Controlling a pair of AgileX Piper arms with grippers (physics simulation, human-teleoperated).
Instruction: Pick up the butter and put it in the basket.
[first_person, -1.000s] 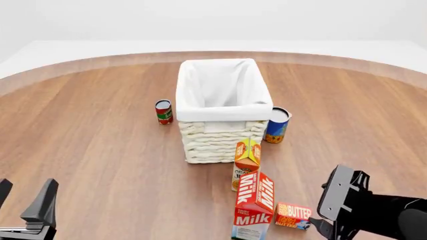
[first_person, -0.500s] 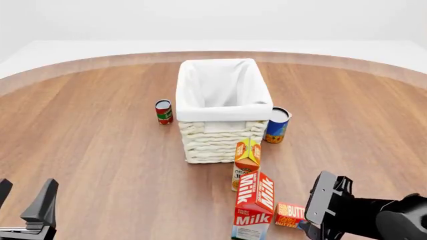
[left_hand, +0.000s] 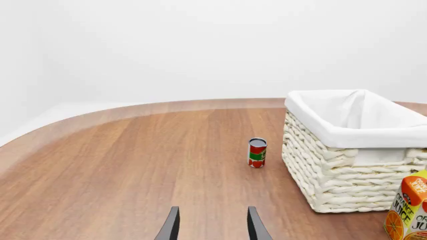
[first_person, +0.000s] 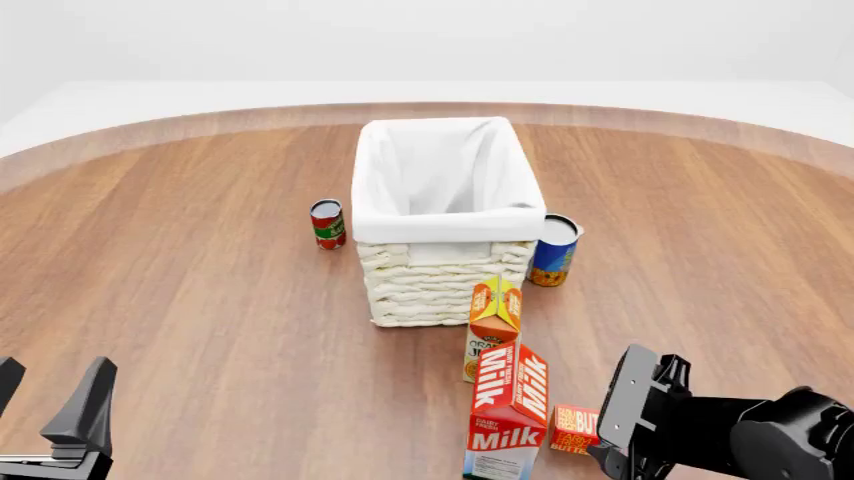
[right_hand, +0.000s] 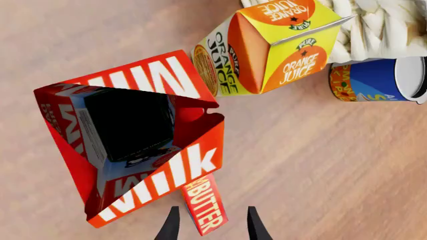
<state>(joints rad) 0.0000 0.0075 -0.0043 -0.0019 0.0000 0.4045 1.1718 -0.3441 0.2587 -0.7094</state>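
Note:
The butter (first_person: 574, 428) is a small red-orange box lying flat on the table just right of the Milk carton (first_person: 509, 411). My right gripper (first_person: 625, 430) hangs over its right end and hides part of it. In the right wrist view the butter (right_hand: 205, 205) lies lengthwise between my open fingertips (right_hand: 171, 226), with the right gripper (right_hand: 212, 227) straddling it but not closed. The white wicker basket (first_person: 441, 285) stands at the table's middle, beyond the cartons. My left gripper (first_person: 47, 395) rests open at the near left, far from everything, and holds nothing (left_hand: 212, 227).
An orange juice carton (first_person: 493, 318) stands between the Milk carton and the basket. A blue can (first_person: 554, 250) sits at the basket's right and a red tomato can (first_person: 327, 223) at its left. The Milk carton (right_hand: 133, 135) is tight against the butter's side.
My right gripper has moved left over the butter, covering more of it than before. The left arm and all the objects have stayed put.

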